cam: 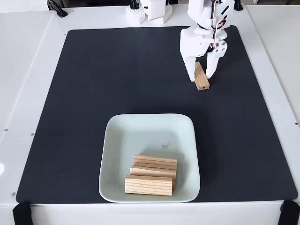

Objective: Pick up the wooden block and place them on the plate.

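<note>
Fixed view: hand (201, 75) lowered over one wooden block (202, 78) on the black mat (93, 93).
Three further blocks (152, 176) lie stacked in the plate (140, 129), near the table's front edge.

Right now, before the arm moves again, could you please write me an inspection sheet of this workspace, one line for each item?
Surface: black rectangular mat lying on a white table.
Job's things: three light-wood rectangular blocks lie together in the near half of the square pale mint plate; a fourth light-wood block lies on the mat, beyond the plate, to the right.
Clutter: nothing seen on the mat.
Grippers: white two-finger gripper lowered over the fourth block, fingers on either side of it; whether they press it, cannot tell.
Cables: red and black wires on the arm.
Surroundings: black clamps at the table's near corners; white parts at the far edge.
</note>
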{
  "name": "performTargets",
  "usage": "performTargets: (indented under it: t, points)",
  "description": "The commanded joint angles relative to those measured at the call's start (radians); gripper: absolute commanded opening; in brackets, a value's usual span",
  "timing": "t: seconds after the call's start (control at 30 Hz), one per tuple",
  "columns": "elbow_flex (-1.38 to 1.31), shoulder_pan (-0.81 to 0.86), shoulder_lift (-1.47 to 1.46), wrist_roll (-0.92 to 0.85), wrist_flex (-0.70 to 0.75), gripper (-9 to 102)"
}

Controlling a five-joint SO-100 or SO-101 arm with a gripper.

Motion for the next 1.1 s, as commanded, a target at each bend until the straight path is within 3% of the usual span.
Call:
performTargets:
  t: [0.0,0.3,0.5,0.8,1.07]
  points:
    - [-0.002,0.005,-0.006,0.005,-0.006,0]
    - [-0.002,0.011,0.020,0.009,0.008,0]
    - [0.061,0.011,0.187,0.011,0.008,0]
    - [0.460,0.002,0.649,0.017,-0.005,0]
    - [0.601,0.049,0.879,0.276,-0.021,0]
